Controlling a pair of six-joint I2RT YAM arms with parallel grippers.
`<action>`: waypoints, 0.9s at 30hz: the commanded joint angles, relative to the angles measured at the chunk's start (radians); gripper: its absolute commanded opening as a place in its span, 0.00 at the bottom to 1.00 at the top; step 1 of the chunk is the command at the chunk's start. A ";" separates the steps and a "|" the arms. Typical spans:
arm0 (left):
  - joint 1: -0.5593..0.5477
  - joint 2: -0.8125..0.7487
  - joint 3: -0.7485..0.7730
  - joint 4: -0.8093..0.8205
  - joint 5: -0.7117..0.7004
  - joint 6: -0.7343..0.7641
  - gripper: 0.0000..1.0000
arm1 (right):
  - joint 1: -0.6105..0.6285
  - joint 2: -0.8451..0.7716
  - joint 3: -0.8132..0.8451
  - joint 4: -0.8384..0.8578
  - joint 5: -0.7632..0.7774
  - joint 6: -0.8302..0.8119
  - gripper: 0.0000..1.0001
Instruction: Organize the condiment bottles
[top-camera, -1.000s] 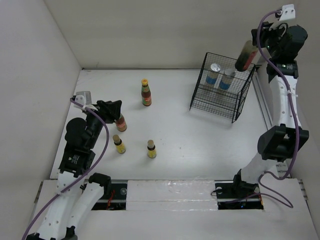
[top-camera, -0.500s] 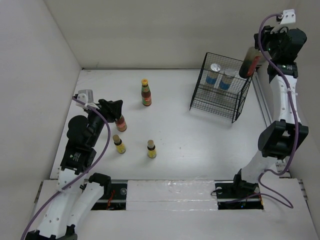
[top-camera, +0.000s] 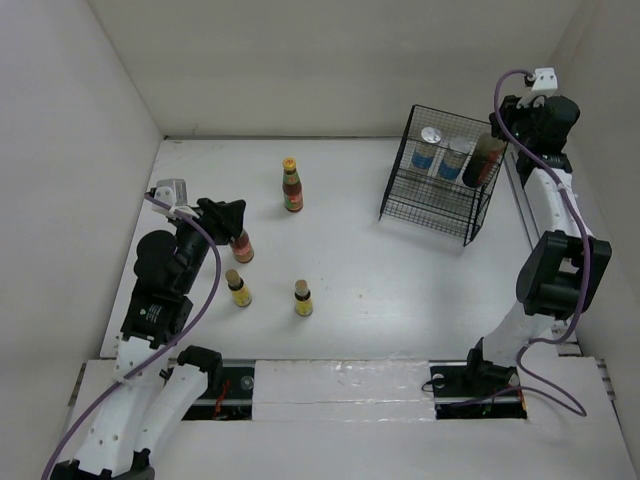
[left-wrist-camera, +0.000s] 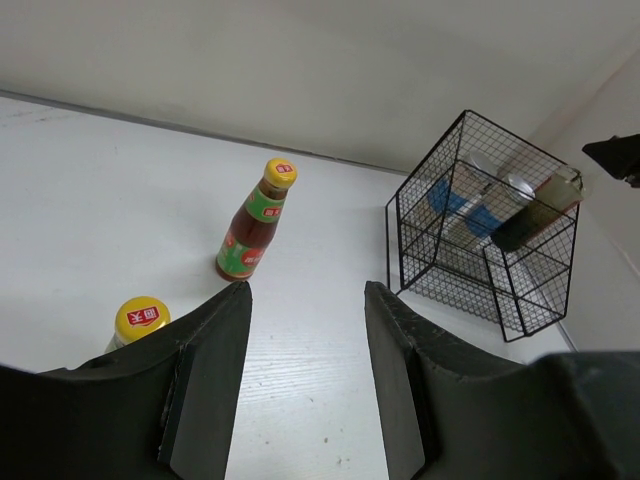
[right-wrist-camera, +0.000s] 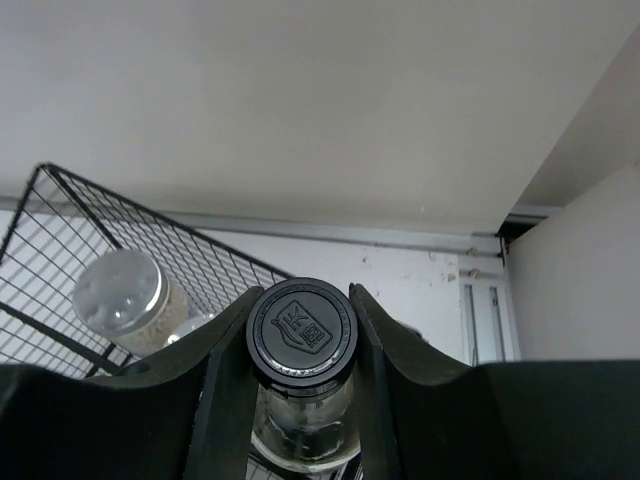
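Note:
My right gripper (top-camera: 508, 135) is shut on the black cap (right-wrist-camera: 301, 329) of the dark bottle (top-camera: 483, 160). The bottle hangs tilted at the right end of the black wire basket (top-camera: 425, 205), beside two white silver-lidded shakers (top-camera: 431, 140) (top-camera: 457, 150). My left gripper (top-camera: 232, 215) is open and empty, its jaws wide apart in the left wrist view (left-wrist-camera: 305, 300). A yellow-capped red sauce bottle (top-camera: 242, 245) stands right beside it. A second one (top-camera: 291, 186) stands farther back. Two tiny yellow bottles (top-camera: 238, 289) (top-camera: 303, 298) stand in front.
The basket stands at the back right, close to the right wall and the right arm's column. White walls enclose the table at the back and on both sides. In the left wrist view the basket (left-wrist-camera: 440, 250) lies ahead to the right.
My right gripper has come down and slightly left with the dark bottle, from above the basket's right corner to its right end. The left arm has not moved.

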 joint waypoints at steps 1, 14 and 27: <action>0.006 -0.009 -0.001 0.042 0.017 0.002 0.45 | -0.006 -0.086 -0.029 0.228 0.009 0.001 0.07; 0.006 -0.018 -0.001 0.042 0.017 0.002 0.45 | -0.006 -0.059 -0.127 0.249 -0.011 0.011 0.25; 0.006 -0.018 -0.001 0.042 0.006 0.002 0.46 | -0.006 -0.125 -0.146 0.259 0.000 0.020 0.64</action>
